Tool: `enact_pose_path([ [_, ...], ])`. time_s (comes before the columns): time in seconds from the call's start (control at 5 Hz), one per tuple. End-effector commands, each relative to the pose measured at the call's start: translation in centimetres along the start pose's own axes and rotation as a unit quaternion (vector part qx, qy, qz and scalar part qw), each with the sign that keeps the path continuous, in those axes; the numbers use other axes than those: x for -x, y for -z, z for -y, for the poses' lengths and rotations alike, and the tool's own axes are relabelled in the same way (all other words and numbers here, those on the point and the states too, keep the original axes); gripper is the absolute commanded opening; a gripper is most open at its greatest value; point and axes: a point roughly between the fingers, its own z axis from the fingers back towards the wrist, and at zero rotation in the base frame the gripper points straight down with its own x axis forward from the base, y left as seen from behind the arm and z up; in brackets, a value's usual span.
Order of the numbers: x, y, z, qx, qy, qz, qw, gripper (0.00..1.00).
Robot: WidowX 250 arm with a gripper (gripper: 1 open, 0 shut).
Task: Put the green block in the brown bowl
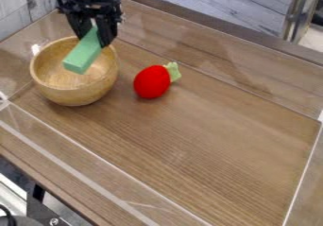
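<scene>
The gripper was black throughout: a blocky, angular body above, with two straight, narrow fingers below. Finer details such as screws or markings were too blurred to tell.

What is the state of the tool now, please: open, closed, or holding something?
Tool: closed on the green block, holding it tilted over the brown bowl.

A red strawberry toy with a small green top lies on the wooden desk, near the middle of the desk. Its green top points to the far right. A clear plastic wall runs along the near edge of the desk, in front of the toy.
</scene>
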Motion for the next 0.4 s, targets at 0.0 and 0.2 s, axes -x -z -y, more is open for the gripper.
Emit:
enact_pose_path([
  [0.0,-0.95,-0.56,-1.67,-0.012,0.0,0.021,0.9997,0.0],
  [0.2,-1.27,-0.34,-2.61,-0.009,0.007,0.023,0.9997,0.0],
])
